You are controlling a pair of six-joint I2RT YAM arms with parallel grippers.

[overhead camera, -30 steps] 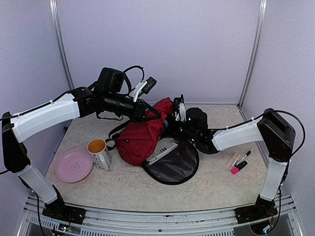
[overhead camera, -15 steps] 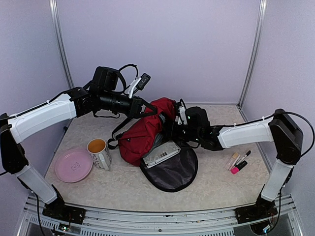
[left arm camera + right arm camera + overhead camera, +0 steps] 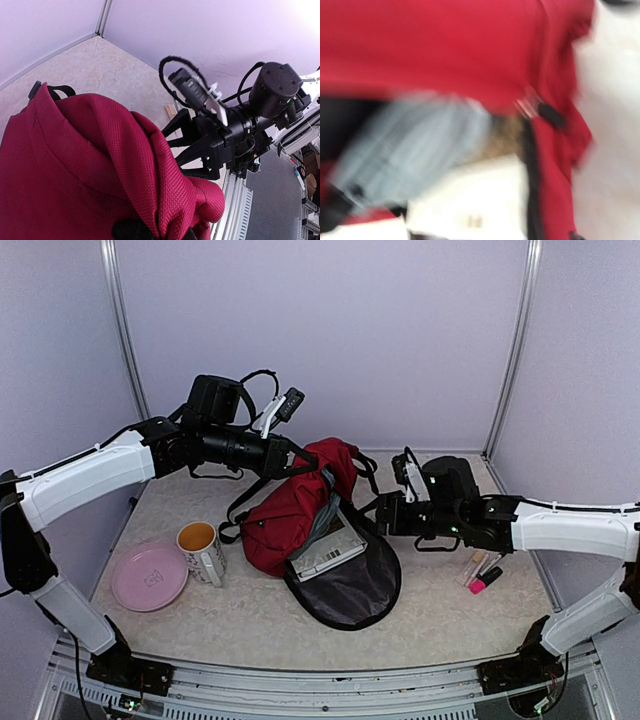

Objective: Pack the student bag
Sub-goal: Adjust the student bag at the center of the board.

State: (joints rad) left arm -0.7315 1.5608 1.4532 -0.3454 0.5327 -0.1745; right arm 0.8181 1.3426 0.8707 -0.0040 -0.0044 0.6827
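Pulling back, our right tool [image 3: 385, 512] stands wide, the notebook [image 3: 328, 548] lying in the mouth of the student bag [image 3: 285, 515] on the worktop [image 3: 250, 620]; our left tool [image 3: 303, 462] pinches its top. One item packed, we judge.

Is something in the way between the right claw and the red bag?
No, nothing I can see. The right claw hangs open right next to the bag, with nothing between them.

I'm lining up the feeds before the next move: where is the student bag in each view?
Top external: student bag at the centre of the table.
Left wrist: fills the lower left, close up.
Right wrist: blurred red across the top and right.
Shared landmark: the beige table.
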